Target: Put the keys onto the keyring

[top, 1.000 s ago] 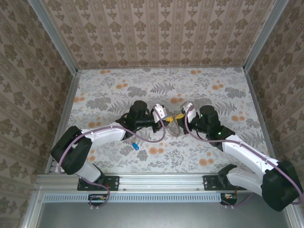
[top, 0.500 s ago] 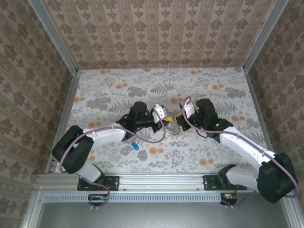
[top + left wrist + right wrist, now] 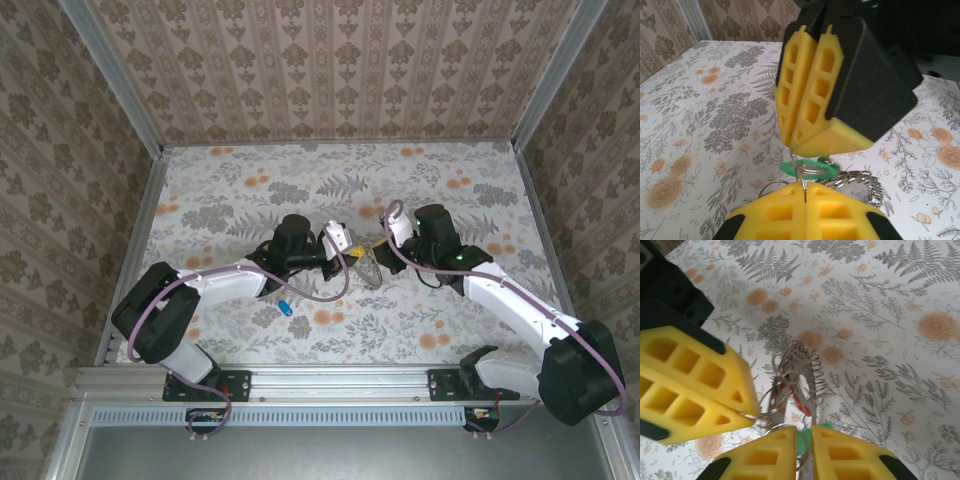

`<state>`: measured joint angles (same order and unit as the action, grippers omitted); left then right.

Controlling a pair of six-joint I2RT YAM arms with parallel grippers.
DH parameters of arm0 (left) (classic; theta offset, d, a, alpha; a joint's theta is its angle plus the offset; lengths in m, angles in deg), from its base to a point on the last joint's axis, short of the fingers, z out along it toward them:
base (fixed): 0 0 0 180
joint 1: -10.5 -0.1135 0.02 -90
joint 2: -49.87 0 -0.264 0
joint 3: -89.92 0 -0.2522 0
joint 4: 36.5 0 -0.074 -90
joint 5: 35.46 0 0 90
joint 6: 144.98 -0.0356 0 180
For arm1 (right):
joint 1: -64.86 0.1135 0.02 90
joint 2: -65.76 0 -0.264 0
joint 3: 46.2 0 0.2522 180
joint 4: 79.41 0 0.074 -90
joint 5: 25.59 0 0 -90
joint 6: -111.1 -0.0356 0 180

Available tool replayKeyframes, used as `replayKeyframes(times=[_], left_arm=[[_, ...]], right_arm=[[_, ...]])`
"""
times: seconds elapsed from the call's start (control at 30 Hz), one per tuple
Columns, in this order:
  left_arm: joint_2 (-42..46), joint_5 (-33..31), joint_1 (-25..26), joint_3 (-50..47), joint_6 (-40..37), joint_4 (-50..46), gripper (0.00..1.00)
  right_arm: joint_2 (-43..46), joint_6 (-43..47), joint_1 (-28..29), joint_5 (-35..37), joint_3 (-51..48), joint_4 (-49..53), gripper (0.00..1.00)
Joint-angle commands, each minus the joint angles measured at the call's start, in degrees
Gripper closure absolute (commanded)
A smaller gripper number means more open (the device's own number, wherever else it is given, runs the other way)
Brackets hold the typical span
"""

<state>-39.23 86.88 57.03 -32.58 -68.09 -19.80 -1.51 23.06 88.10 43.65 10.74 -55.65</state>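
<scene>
Top view: the two arms meet over the middle of the floral table (image 3: 450, 190), left gripper (image 3: 347, 248) and right gripper (image 3: 386, 240) tip to tip, with the keyring (image 3: 368, 268) hanging just beneath them. A blue key (image 3: 285, 307) lies apart on the table, nearer the left arm's forearm. Left wrist view: the left gripper (image 3: 805, 192) has its yellow pads pressed together on the thin wire of the keyring (image 3: 803, 180), which rises from the seam between them. The right gripper (image 3: 792, 141) stands directly above, its tips touching or almost touching the head of a green key (image 3: 810, 167); a coiled silvery bundle (image 3: 857, 180) lies just beside the key. Right wrist view: the right gripper (image 3: 806, 437) shows a narrow slit between its pads with the green key (image 3: 802, 440) in that slit; whether the pads still pinch it cannot be told. Loops of the keyring (image 3: 771, 390) run from the left gripper (image 3: 747, 412) toward the slit, and a red key (image 3: 798, 402) hangs among the loops beside the coiled bundle (image 3: 812, 375), above the table.
</scene>
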Motion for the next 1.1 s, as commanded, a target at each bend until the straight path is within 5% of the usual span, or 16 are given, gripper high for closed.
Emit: replayKeyframes(times=[0.0,0.4,0.87,1.07], left_arm=[[0.38,3.7,0.52,0.62,0.62,2.24,1.0],[-0.15,7.37,-0.54,1.25,1.17,2.24,1.0],[-0.55,7.87,-1.35,1.6,1.6,1.62,1.0],[-0.55,7.56,-1.43,1.56,1.77,1.53,1.0]], right_arm=[[-0.02,2.0,-0.66,2.14,2.15,2.55,0.78],[2.55,8.58,-0.81,8.21,1.14,4.94,0.72],[6.75,8.64,-0.89,3.96,0.46,5.79,0.68],[8.0,7.66,-1.1,-4.38,-1.02,5.98,0.59]])
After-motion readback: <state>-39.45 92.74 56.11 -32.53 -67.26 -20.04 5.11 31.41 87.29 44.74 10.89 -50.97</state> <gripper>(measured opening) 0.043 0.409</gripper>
